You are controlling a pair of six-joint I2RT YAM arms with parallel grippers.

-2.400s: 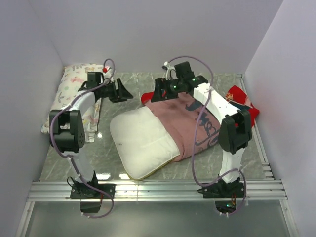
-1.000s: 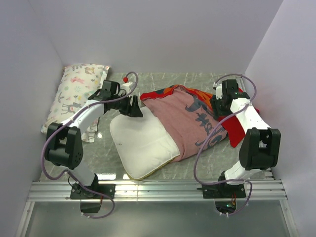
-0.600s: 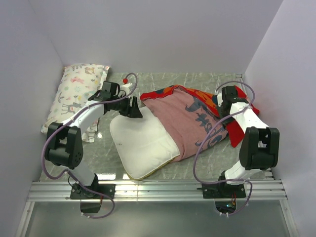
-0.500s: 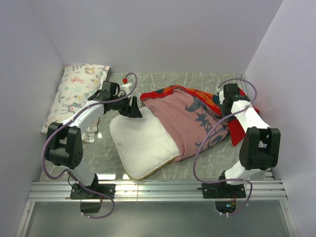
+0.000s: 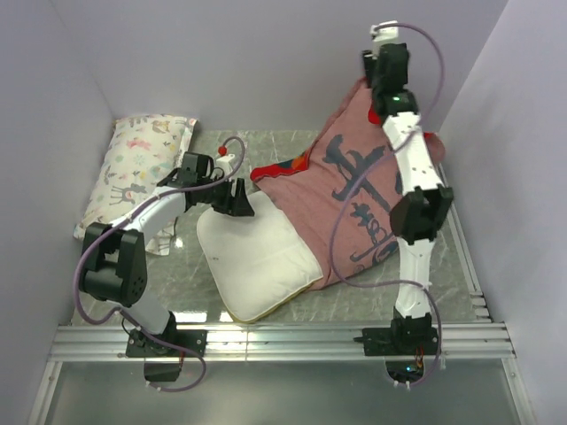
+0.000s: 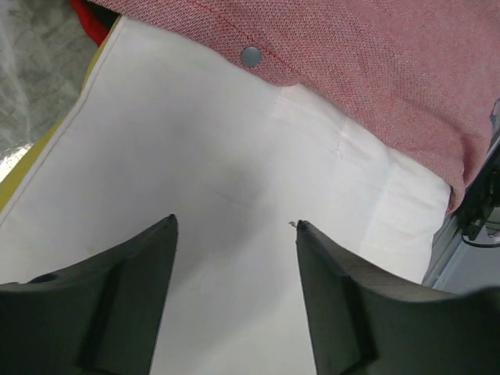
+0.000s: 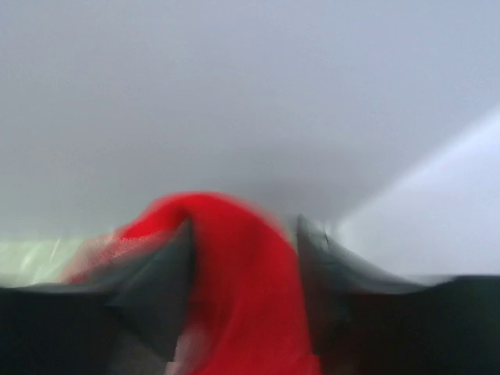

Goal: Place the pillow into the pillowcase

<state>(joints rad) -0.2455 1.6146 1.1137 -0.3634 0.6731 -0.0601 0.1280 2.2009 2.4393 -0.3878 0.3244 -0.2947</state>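
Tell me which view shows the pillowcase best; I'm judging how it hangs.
Top external: the whole pillowcase, its far right part flung up by the raised right gripper, lower edge over the pillow. Left wrist shows mostly the pillow, with the case's pink hem and a snap along the top; right wrist, a blurred red fold between its jaws.

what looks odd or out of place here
The pillowcase rises tent-like, flung high by the right gripper now opening around its red fabric, dull pink reverse showing; it covers only one end of the pillow.

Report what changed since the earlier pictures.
Right gripper swung to the far right end of the red cartoon-print fabric pillowcase, gripped it and lifted it high. Left gripper moved, open, over the far corner of the cream quilted pillow. Unmoved: that pillow and the white animal-print pillow.
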